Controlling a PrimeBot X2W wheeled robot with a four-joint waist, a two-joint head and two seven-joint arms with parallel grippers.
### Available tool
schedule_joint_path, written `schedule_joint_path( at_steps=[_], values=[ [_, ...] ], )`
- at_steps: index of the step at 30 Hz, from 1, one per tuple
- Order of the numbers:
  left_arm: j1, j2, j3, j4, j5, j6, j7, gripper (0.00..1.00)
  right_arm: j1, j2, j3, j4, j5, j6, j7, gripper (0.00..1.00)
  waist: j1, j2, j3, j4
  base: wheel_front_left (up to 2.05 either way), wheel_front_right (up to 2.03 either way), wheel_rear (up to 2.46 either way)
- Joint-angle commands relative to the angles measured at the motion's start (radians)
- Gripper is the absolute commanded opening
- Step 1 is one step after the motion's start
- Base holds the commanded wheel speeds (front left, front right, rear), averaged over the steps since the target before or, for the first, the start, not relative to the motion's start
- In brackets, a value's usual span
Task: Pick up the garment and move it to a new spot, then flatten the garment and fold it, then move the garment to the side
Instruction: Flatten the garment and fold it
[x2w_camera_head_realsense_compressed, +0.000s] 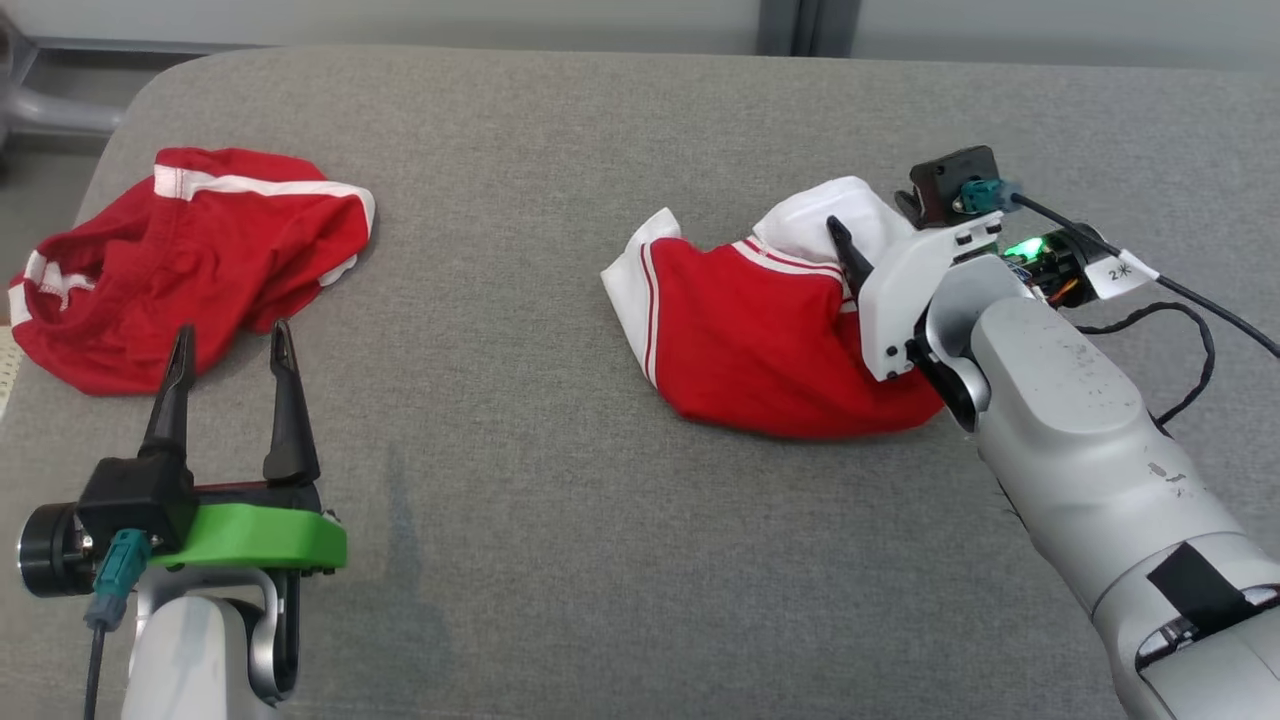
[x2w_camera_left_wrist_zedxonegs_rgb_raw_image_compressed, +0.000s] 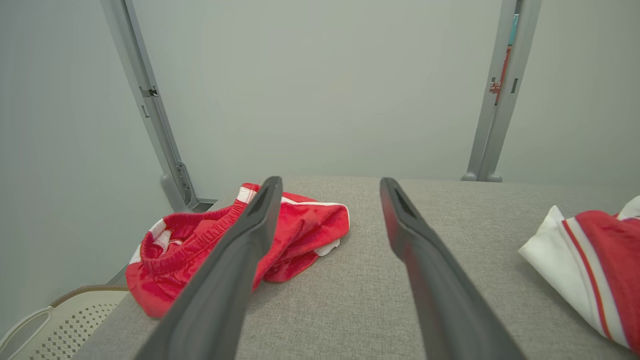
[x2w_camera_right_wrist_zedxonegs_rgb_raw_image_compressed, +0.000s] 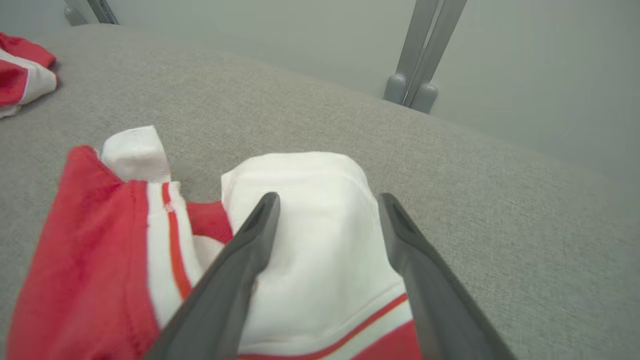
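While our right gripper (x2w_camera_right_wrist_zedxonegs_rgb_raw_image_compressed: 327, 201) straddles the raised white fold (x2w_camera_right_wrist_zedxonegs_rgb_raw_image_compressed: 320, 245), jaws wide and gripping nothing, the garment (x2w_camera_head_realsense_compressed: 760, 345) lies crumpled on the right half of the grey cushion (x2w_camera_head_realsense_compressed: 560, 540); we judge it light, limp, apt to slide; that white fold offers the best pinch; left gripper (x2w_camera_head_realsense_compressed: 232, 345) stands wide too, empty, near the red shorts (x2w_camera_head_realsense_compressed: 190, 250).

Soft matt cloth garment (x2w_camera_head_realsense_compressed: 760, 340) on a coarse woven fabric cover (x2w_camera_head_realsense_compressed: 600, 550) (fingers (x2w_camera_head_realsense_compressed: 290, 410) smooth, matt plastic)
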Motion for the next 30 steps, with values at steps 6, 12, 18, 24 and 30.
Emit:
schedule_joint_path(
  at_steps=[6, 12, 18, 24, 30],
  values=[
    [-0.027, -0.014, 0.0, 0.042, -0.048, -0.019, 0.0, 1.0, -0.037, -0.003, 0.074, 0.125, 0.067, -0.001, 0.101, 1.0, 0.0, 0.0, 0.04, 0.048, 0.0, 0.0, 0.0],
    [-0.027, -0.016, 0.002, 0.081, -0.07, -0.026, 0.0, 1.0, -0.035, -0.003, 0.128, 0.162, 0.132, -0.001, 0.157, 0.0, 0.0, 0.0, 0.045, 0.042, 0.0, 0.0, 0.0],
    [-0.037, -0.011, 0.019, 0.1, -0.055, -0.028, 0.0, 1.0, -0.059, -0.022, 0.163, 0.133, 0.162, -0.001, 0.045, 0.0, 0.0, 0.0, 0.034, 0.019, 0.0, 0.0, 0.0],
    [-0.01, -0.014, 0.037, 0.105, -0.044, -0.025, 0.0, 1.0, -0.086, -0.023, 0.176, 0.1, 0.182, -0.001, -0.137, 0.0, 0.0, 0.0, 0.007, -0.012, 0.0, 0.0, 0.0],
    [0.02, -0.016, 0.056, 0.094, -0.039, -0.025, 0.0, 1.0, -0.077, -0.025, 0.165, 0.046, 0.198, -0.001, -0.248, 0.0, 0.0, 0.0, -0.026, -0.056, 0.0, 0.0, 0.0]
  ],
)
